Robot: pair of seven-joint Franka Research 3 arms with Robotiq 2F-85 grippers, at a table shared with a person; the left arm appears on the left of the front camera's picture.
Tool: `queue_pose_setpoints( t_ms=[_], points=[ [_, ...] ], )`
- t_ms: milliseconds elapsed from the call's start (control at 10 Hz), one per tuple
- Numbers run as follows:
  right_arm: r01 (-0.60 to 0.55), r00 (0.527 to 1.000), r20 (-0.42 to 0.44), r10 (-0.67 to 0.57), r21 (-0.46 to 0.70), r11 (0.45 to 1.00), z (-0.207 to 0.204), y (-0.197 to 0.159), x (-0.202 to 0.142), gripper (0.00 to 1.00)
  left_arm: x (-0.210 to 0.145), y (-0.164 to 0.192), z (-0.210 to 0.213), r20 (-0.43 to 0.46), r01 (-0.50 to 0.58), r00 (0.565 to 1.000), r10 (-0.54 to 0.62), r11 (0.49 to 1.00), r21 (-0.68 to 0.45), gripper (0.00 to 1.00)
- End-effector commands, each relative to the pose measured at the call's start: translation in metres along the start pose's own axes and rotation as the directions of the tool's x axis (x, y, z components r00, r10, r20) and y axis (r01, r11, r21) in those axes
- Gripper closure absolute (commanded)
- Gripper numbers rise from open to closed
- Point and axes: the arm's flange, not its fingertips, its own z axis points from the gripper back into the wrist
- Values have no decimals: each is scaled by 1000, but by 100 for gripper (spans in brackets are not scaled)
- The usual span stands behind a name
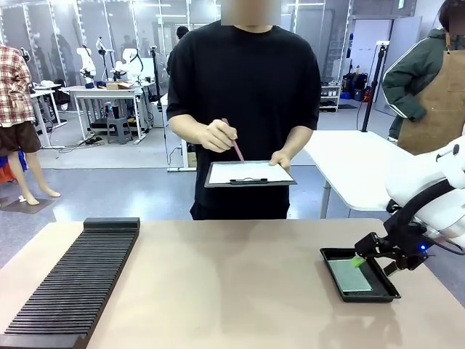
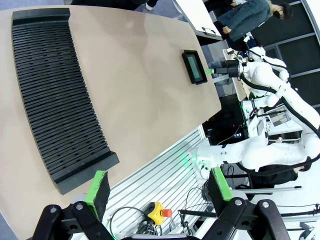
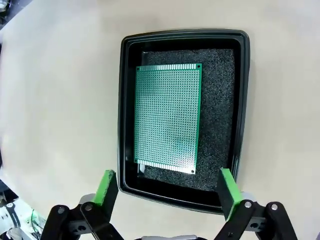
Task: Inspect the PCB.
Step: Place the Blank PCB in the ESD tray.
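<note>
Table: my tan tabletop (image 1: 240, 276), ridged black rack (image 1: 73, 283) near left.
PCB: green PCB (image 3: 168, 116) flat in black tray (image 3: 240, 110), near right.
My right claw (image 3: 167, 187): spread, above the tray's near edge.
My left claw (image 2: 157, 190): spread, holding nothing.
Room: person (image 1: 243, 109) with clipboard (image 1: 249, 173) at far side.

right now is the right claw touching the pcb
Apart. The right wrist view shows the right claw open, its green pads at the tray's near rim, while the pcb lies flat inside, clear of both pads.

Beige table (image 1: 232, 283), black slotted rack (image 1: 76, 283) left, black tray (image 1: 385, 287) right
</note>
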Motion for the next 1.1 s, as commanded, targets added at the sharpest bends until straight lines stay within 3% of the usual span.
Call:
queue_pose_setpoints(
  t_ms=[0, 100, 400, 700, 1000],
  points=[
    [-21, 1000, -21, 21, -18, 1000, 32, 9, -7, 0, 0, -2, 2, -9, -8, 1000, 8, 1000, 20, 0],
    [-11, 1000, -26, 10, -15, 1000, 76, 19, -15, 0, 0, -2, 2, -9, -8, 1000, 8, 1000, 20, 0],
    [78, 995, -81, -57, 292, 953, 189, 14, -47, 0, 0, -2, 2, -9, -8, 1000, 8, 1000, 20, 0],
    [136, 991, -66, -119, 493, 859, 238, -23, -73, 0, 0, -2, 2, -9, -8, 1000, 8, 1000, 20, 0],
    [120, 991, -17, -136, 580, 806, 269, -42, -99, 0, 0, -2, 2, -9, -8, 1000, 8, 1000, 20, 0]
  ],
)
